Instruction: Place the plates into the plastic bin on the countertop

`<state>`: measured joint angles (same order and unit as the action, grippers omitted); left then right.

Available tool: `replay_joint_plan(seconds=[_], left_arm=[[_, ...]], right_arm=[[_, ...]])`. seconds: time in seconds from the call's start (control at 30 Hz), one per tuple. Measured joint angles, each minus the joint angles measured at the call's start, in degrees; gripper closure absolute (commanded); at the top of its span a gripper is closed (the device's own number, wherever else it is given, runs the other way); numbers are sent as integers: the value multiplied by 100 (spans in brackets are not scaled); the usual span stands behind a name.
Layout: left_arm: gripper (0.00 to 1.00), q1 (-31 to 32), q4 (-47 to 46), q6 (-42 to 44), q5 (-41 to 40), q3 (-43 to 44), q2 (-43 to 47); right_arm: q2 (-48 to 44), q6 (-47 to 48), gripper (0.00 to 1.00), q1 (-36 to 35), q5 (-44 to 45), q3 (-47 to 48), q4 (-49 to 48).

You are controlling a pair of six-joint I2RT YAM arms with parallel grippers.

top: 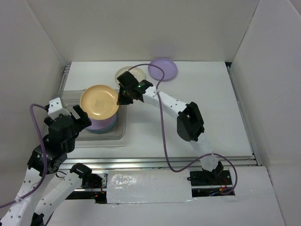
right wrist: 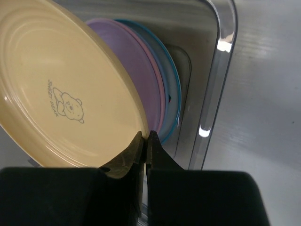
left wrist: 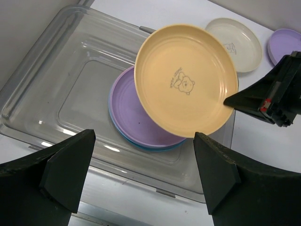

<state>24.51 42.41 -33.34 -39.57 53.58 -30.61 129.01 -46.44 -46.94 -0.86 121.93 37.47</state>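
Observation:
An orange plate (top: pixel 99 101) (left wrist: pixel 186 87) (right wrist: pixel 61 89) with a bear print hangs tilted above the clear plastic bin (top: pixel 70 101) (left wrist: pixel 61 89) (right wrist: pixel 221 70). My right gripper (top: pixel 123 96) (right wrist: pixel 146 136) is shut on its rim. Under it in the bin lies a stack with a lilac plate (left wrist: pixel 136 117) (right wrist: pixel 136 75) on top and a blue plate (right wrist: pixel 171 89) below. A cream plate (top: pixel 129 74) (left wrist: pixel 237 42) and another lilac plate (top: pixel 162 68) (left wrist: pixel 284 44) lie on the countertop (top: pixel 207 99) behind the bin. My left gripper (top: pixel 77 115) (left wrist: pixel 141 183) stands open above the bin, holding nothing.
White walls close in the countertop on the left, back and right. A purple cable (top: pixel 162 117) loops along the right arm. A metal rail (top: pixel 188 162) runs along the near edge of the tabletop.

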Motion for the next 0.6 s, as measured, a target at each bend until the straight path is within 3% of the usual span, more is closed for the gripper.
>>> replay_joint_plan(seconds=[0.4, 0.6], left_arm=[[1, 0, -4, 7, 28, 0, -74], [1, 0, -4, 7, 42, 0, -74]], right_arm=[[323, -114, 98, -105, 22, 404, 240], [404, -129, 92, -181, 9, 417, 238]])
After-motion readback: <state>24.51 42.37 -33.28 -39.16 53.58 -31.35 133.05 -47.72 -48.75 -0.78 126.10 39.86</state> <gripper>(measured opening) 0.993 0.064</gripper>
